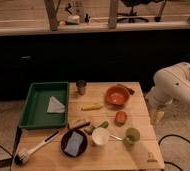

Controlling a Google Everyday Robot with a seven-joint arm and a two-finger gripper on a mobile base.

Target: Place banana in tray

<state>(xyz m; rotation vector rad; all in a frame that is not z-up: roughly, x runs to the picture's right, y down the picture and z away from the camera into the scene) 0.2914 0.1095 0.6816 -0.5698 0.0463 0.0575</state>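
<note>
The yellow banana (92, 106) lies flat near the middle of the wooden table (138, 150). The green tray (35, 102) stands at the table's left, with a white folded napkin (55, 105) inside it. My gripper (157, 118) hangs from the white arm (175, 87) at the table's right edge. It is far to the right of the banana and holds nothing that I can see.
A metal cup (81, 87) stands just right of the tray. An orange bowl (117, 95), a small orange cup (120, 117), a green cup (132, 135), a white cup (100, 136), a black plate (75, 143) with a blue sponge and a dish brush (35, 148) surround the banana.
</note>
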